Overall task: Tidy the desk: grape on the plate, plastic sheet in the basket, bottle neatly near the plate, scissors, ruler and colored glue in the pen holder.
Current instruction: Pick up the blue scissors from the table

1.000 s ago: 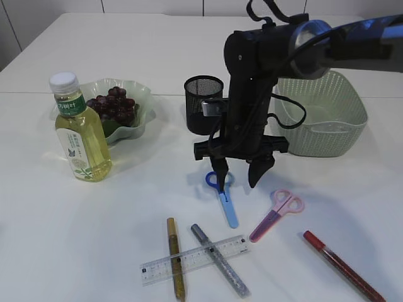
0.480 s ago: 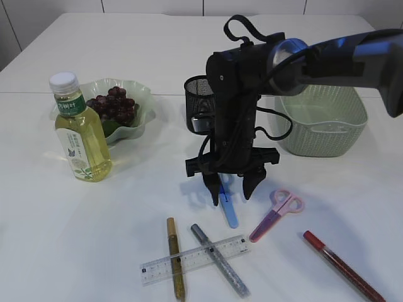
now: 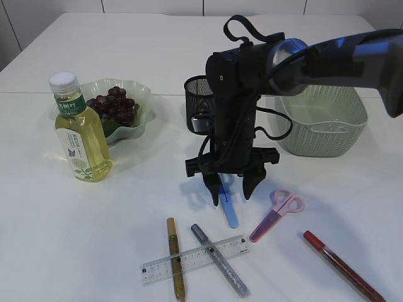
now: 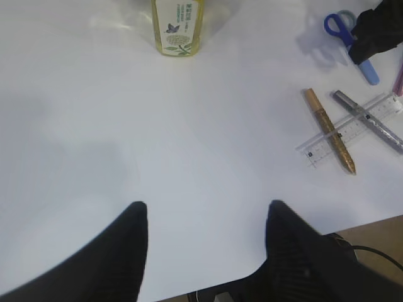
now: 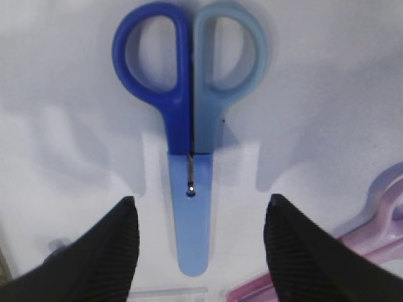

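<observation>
The blue scissors (image 3: 229, 206) lie flat on the white table, handles toward the back. My right gripper (image 3: 231, 196) is open and hangs straight over them. In the right wrist view the blue scissors (image 5: 192, 157) lie between the spread fingertips of the right gripper (image 5: 201, 202), untouched. My left gripper (image 4: 206, 206) is open and empty over bare table. Pink scissors (image 3: 277, 214), a clear ruler (image 3: 195, 259), a gold glue pen (image 3: 175, 258), a silver glue pen (image 3: 220, 261) and a red pen (image 3: 343, 264) lie at the front. I cannot make out a plastic sheet.
The bottle (image 3: 80, 132) stands upright beside the green plate (image 3: 141, 94), which holds grapes (image 3: 114, 107). The black mesh pen holder (image 3: 203, 94) stands behind my right arm. The green basket (image 3: 327, 126) is at the back right. The left wrist view shows the bottle (image 4: 177, 25) and ruler (image 4: 352, 129).
My right gripper has moved left and down over the blue scissors, its fingers now either side of the blade cover. It has held still over the last half second.
</observation>
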You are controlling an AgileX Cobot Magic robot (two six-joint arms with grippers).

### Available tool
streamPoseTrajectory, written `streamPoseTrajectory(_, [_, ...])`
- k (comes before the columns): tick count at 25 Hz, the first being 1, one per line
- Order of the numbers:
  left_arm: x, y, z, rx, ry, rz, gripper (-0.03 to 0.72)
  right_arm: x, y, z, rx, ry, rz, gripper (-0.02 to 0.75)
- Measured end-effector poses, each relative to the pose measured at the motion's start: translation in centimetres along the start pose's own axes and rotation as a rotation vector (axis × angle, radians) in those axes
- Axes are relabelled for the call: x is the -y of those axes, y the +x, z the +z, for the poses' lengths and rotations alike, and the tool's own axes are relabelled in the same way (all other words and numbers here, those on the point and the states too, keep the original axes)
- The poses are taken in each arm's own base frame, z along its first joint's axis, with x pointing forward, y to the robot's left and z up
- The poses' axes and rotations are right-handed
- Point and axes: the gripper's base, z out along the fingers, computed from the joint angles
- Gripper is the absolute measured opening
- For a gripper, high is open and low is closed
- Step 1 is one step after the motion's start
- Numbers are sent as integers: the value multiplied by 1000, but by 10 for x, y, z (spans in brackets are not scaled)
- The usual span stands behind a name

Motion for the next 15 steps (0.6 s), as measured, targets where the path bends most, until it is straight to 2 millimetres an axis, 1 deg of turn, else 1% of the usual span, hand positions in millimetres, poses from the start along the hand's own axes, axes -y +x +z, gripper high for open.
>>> streamPoseTrajectory(15, [0, 1, 0, -7, 0, 0, 434, 2, -1, 0, 8, 24, -9, 491])
